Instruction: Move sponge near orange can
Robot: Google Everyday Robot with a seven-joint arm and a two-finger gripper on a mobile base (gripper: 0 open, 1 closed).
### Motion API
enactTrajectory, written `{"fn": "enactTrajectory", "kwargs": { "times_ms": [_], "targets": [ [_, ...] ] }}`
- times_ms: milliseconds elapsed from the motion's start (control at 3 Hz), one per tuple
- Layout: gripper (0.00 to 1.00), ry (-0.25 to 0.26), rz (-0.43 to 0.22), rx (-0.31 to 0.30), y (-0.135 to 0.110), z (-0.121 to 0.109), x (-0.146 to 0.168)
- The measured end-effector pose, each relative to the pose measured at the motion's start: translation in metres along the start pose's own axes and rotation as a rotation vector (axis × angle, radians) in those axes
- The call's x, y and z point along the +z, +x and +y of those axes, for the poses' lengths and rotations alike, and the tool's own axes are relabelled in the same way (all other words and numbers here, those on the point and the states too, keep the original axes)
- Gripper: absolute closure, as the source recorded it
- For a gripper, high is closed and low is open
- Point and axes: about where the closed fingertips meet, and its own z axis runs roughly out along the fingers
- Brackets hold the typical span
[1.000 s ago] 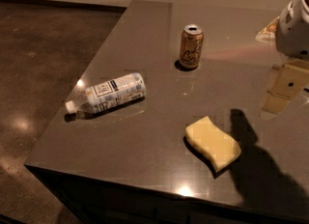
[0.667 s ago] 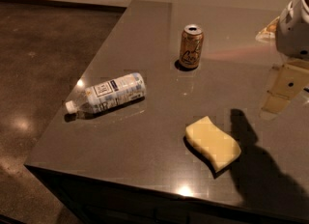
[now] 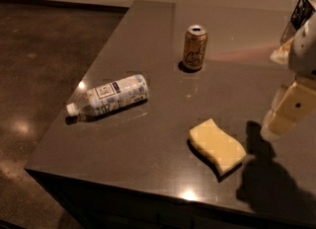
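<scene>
Where the camera view ends at the right edge, the arm is cut off, only its lower part showing
- Gripper (image 3: 280, 120): pale, hanging above the right side of the table (image 3: 148, 139); whether it is spread or pressed together cannot be told; right of the sponge and not touching it; its dark shadow falls on the near right tabletop
- Sponge (image 3: 217, 145): pale yellow, wavy-sided, lying flat close to the near edge
- Orange can (image 3: 195, 48): upright, farther back, well apart from the sponge; lettering too small to read
- Plastic bottle (image 3: 111, 96): clear, white label, on its side at the left, cap towards the near left
- Floor (image 3: 44, 65): dark, left of the table
</scene>
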Motion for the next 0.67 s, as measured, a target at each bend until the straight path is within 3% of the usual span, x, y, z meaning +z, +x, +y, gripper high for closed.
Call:
{"fn": "enactTrajectory", "kwargs": {
  "times_ms": [333,667],
  "targets": [
    [0.00,-0.030,-0.037,0.095,0.008,0.031,0.014],
    [0.00,-0.060,-0.079,0.134,0.004,0.063,0.041]
  ]
}}
